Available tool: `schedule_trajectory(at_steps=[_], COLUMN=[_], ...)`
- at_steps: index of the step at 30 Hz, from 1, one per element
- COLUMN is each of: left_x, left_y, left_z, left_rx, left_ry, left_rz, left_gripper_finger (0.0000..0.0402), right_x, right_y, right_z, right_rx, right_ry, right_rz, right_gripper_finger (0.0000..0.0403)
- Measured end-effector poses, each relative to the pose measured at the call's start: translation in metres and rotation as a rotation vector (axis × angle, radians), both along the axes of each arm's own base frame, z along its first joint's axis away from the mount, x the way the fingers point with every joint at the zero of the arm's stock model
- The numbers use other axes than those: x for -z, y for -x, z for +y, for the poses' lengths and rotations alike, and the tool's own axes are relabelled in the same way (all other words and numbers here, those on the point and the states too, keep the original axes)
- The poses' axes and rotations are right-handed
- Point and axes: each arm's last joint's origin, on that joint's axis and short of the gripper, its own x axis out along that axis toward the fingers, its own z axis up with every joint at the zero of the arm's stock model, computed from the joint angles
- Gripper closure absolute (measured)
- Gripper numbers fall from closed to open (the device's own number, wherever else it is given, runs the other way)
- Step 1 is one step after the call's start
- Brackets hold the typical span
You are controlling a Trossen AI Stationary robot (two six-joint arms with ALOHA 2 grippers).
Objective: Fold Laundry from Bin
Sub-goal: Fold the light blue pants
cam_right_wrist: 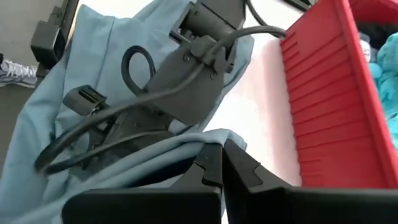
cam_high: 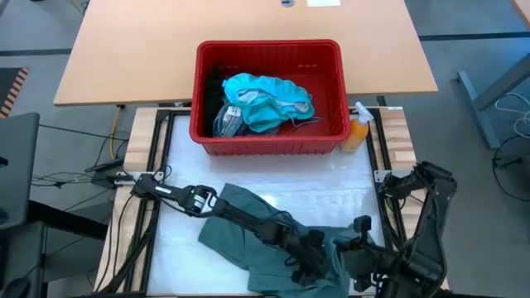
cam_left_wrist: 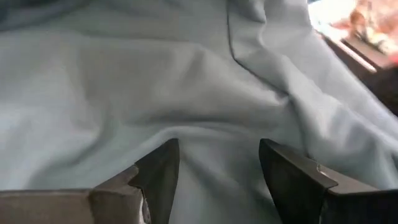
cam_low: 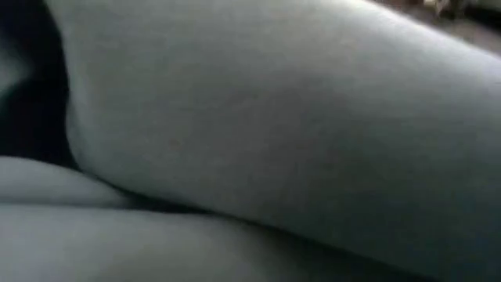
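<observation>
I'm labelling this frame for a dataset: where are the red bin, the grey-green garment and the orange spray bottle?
red bin [cam_high: 269, 146]: high view, on its slotted near wall.
grey-green garment [cam_high: 236, 240]: high view, on its spread part on the table.
orange spray bottle [cam_high: 358, 132]: high view, on its body.

I'm working in what looks like a robotics lab or test room, not a home. At the top of the high view a plain light-wood desk [cam_high: 248, 50] stands on grey carpet-like flooring [cam_high: 472, 165]. Below it sits my white-topped counter [cam_high: 323, 194] with a black metal frame [cam_high: 157, 165] bolted round it. Loose black and yellow cables [cam_high: 99, 170] trail over the floor at the left edge. A red slotted plastic basket [cam_high: 269, 136] of clothes is staged at the counter's upper middle, a small orange spray bottle [cam_high: 358, 131] beside it.
</observation>
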Motion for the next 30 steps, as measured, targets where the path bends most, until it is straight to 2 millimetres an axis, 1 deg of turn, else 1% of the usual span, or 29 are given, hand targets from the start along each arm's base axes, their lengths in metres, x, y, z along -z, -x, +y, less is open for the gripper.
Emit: schedule_trajectory(at_steps=[2, 4, 8, 9, 11, 14, 16, 18, 19, 20, 22, 24, 26, 27, 29, 30], left_x=[-0.020, -0.047, -0.115, -0.127, -0.143, -0.159, -0.177, -0.186, -0.187, -0.182, -0.162, -0.143, -0.122, -0.110, -0.084, -0.074], left_y=[0.001, 0.006, 0.039, 0.051, 0.076, 0.120, 0.151, 0.186, 0.205, 0.221, 0.251, 0.277, 0.296, 0.301, 0.311, 0.314], left_z=[0.001, 0.002, -0.005, -0.008, -0.009, -0.007, -0.002, 0.005, 0.008, 0.011, 0.018, 0.023, 0.026, 0.025, 0.023, 0.022], left_rx=[0.026, 0.024, -0.009, -0.025, -0.074, -0.170, -0.262, -0.351, -0.392, -0.430, -0.463, -0.477, -0.468, -0.447, -0.406, -0.384], left_ry=[-0.039, -0.106, -0.256, -0.304, -0.417, -0.564, -0.594, -0.611, -0.599, -0.581, -0.521, -0.406, -0.262, -0.194, -0.111, -0.087], left_rz=[0.039, 0.063, 0.088, 0.111, 0.178, 0.307, 0.313, 0.313, 0.301, 0.302, 0.331, 0.335, 0.327, 0.324, 0.335, 0.335], left_gripper_finger=[0.0189, 0.0189, 0.0189, 0.0189, 0.0189, 0.0189, 0.0189, 0.0189, 0.0189, 0.0189, 0.0189, 0.0189, 0.0189, 0.0189, 0.0189, 0.0189], right_x=[-0.005, -0.010, -0.015, -0.015, -0.016, -0.015, -0.016, -0.016, -0.016, -0.016, -0.016, -0.016, -0.016, -0.016, -0.016, -0.016], right_y=[0.001, 0.000, -0.007, -0.009, -0.014, -0.020, -0.023, -0.024, -0.024, -0.024, -0.024, -0.024, -0.024, -0.024, -0.026, -0.027], right_z=[-0.005, -0.011, -0.021, -0.023, -0.027, -0.031, -0.033, -0.033, -0.034, -0.034, -0.034, -0.034, -0.034, -0.035, -0.036, -0.037], right_rx=[-0.015, -0.025, -0.024, -0.025, -0.025, -0.011, -0.013, -0.016, -0.017, -0.016, -0.014, -0.013, -0.013, -0.010, -0.003, 0.002], right_ry=[0.004, 0.016, 0.049, 0.065, 0.088, 0.098, 0.110, 0.132, 0.141, 0.148, 0.154, 0.154, 0.153, 0.154, 0.153, 0.154], right_rz=[-0.001, -0.002, -0.002, -0.004, 0.002, 0.006, 0.005, -0.006, -0.011, -0.014, -0.019, -0.019, -0.019, -0.019, -0.018, -0.017], right_gripper_finger=[0.0386, 0.0386, 0.0386, 0.0386, 0.0386, 0.0386, 0.0386, 0.0386, 0.0386, 0.0386, 0.0386, 0.0386, 0.0386, 0.0386, 0.0386, 0.0386])
